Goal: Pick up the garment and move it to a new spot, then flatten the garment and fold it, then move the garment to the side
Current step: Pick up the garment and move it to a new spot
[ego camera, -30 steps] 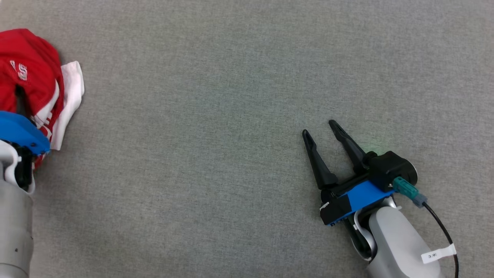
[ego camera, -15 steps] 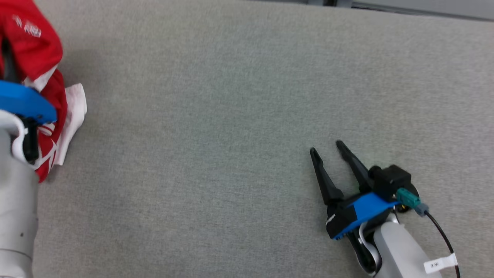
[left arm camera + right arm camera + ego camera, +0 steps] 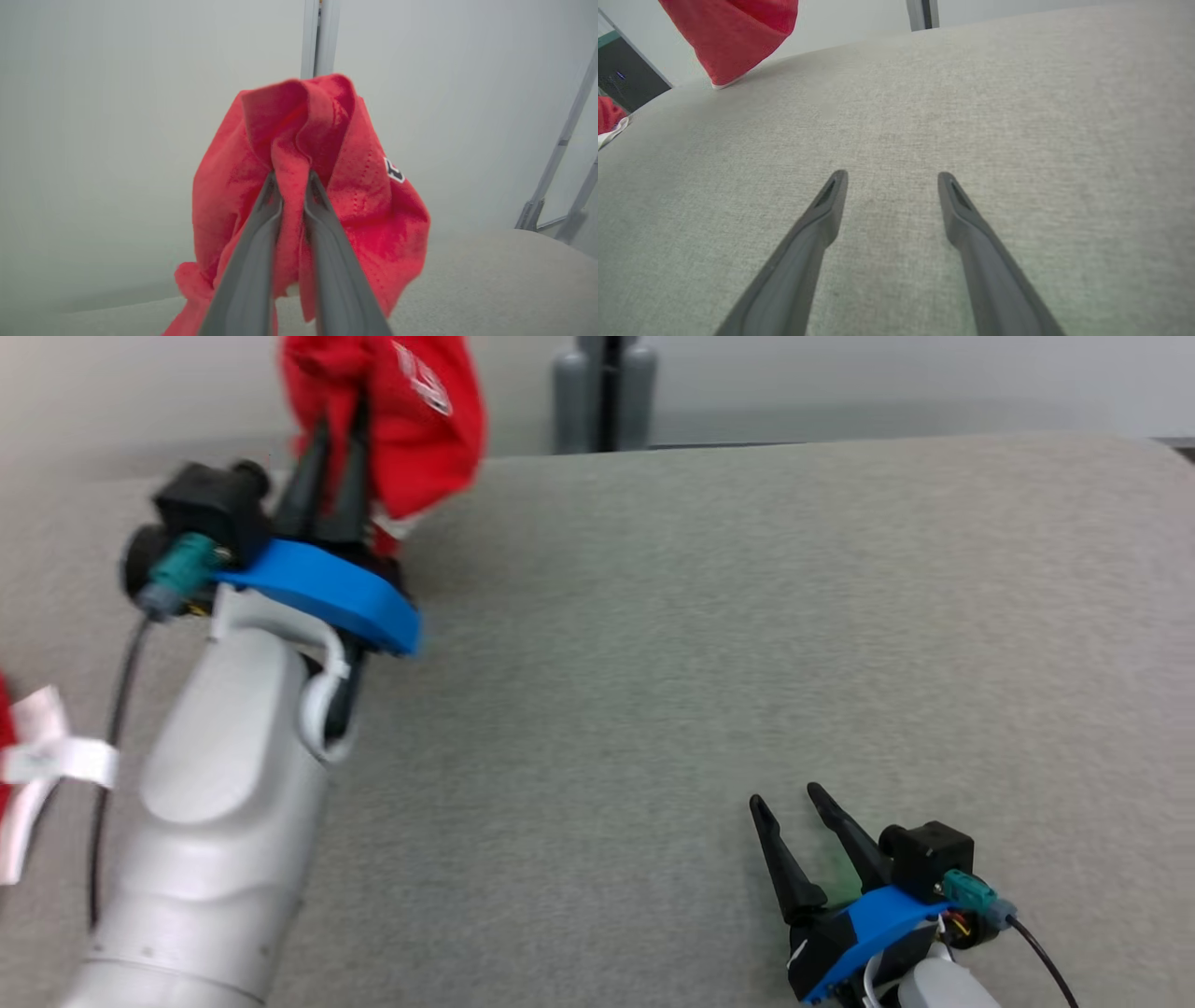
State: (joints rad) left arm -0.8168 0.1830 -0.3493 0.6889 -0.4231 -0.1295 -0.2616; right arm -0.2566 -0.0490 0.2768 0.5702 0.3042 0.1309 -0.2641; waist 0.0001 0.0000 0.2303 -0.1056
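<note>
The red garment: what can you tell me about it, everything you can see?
The garment is red cloth, bunched and creased, with a white badge and white trim at its lower edge. It hangs in the air, a fold pinched between the fingers of the left gripper. Its lower end is near the far edge of the grey table; contact is unclear.
</note>
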